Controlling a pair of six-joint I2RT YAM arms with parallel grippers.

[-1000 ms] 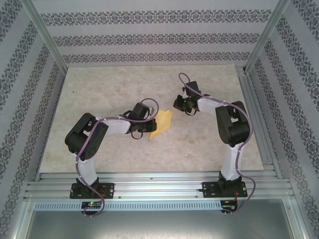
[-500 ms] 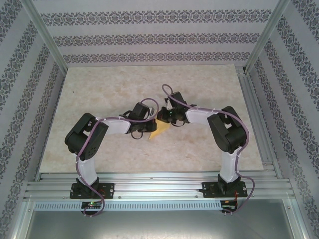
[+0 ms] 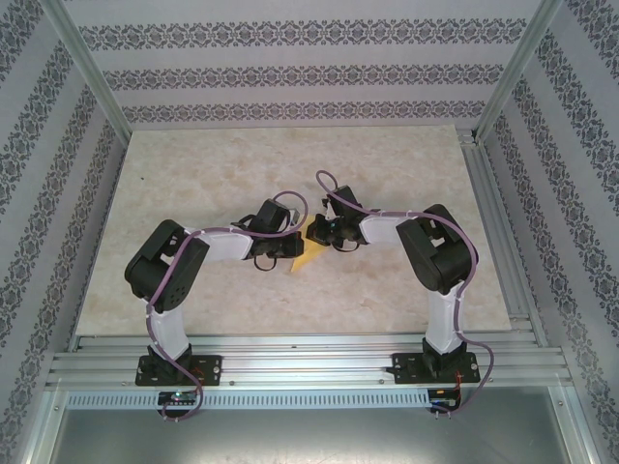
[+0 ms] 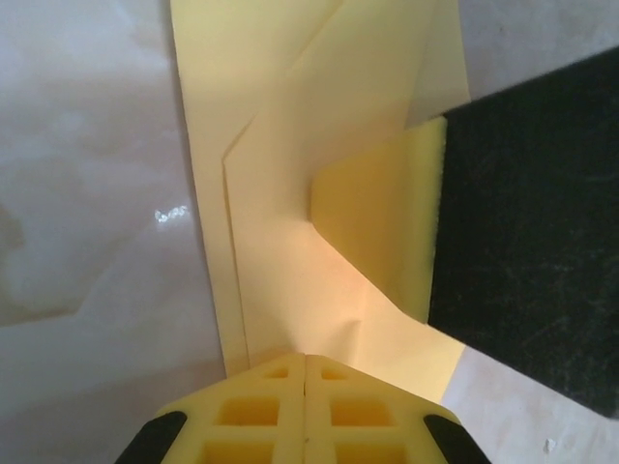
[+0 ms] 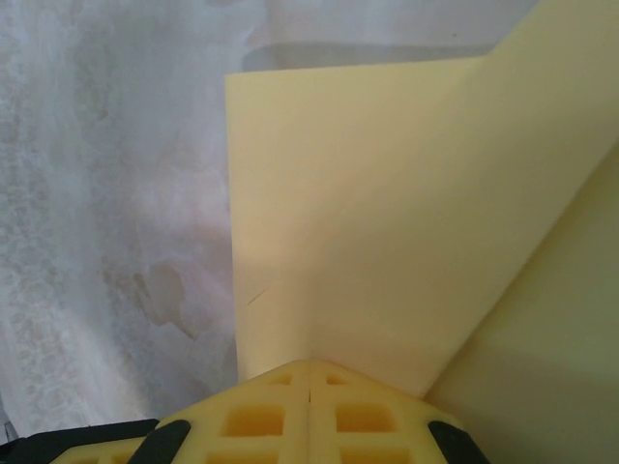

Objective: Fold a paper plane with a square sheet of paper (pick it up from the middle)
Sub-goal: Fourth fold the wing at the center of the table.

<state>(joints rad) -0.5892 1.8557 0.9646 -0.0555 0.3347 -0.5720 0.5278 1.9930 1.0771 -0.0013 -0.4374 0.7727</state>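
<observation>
L gripper (image 4: 305, 394): yellow pads pressed flat together, no gap at the seam, tips right on the near edge of the paper sheet (image 4: 290, 193); can't tell if the sheet is pinched between them or just touched. R gripper (image 5: 309, 391): same story, pads together, tips butted against the sheet, pinch or not unclear. L wrist cam: sheet runs from the tips up to 12 o'clock, pale yellow-orange, already folded, w/ overlapping layers and a slanted fold edge from 12 down toward 9, small wrinkle just above the tips at 1 o'clock. The R gripper's black body comes in from 3 o'clock, one yellow finger pad (image 4: 387, 227) lying on the sheet. R wrist cam: sheet fans from the tips toward 12 and 2 o'clock, straight left edge, top edge square to it, diagonal fold line running to 3 o'clock w/ another layer below it at 4 o'clock; bare tabletop at 9 o'clock. Top cam: sheet sits approx table centre, a hair toward 5 o'clock, mostly covered by the two wrists; L gripper on its 9 o'clock side, R gripper at its 1 o'clock, the two heads nearly touching. Both arms bent in toward centre, bases at 6 o'clock on the alu rail (image 3: 309, 360). Table (image 3: 193, 174) is a beige marble-look slab; patterned wallpaper panels (image 3: 290, 68) at 9, 12 and 3 o'clock
</observation>
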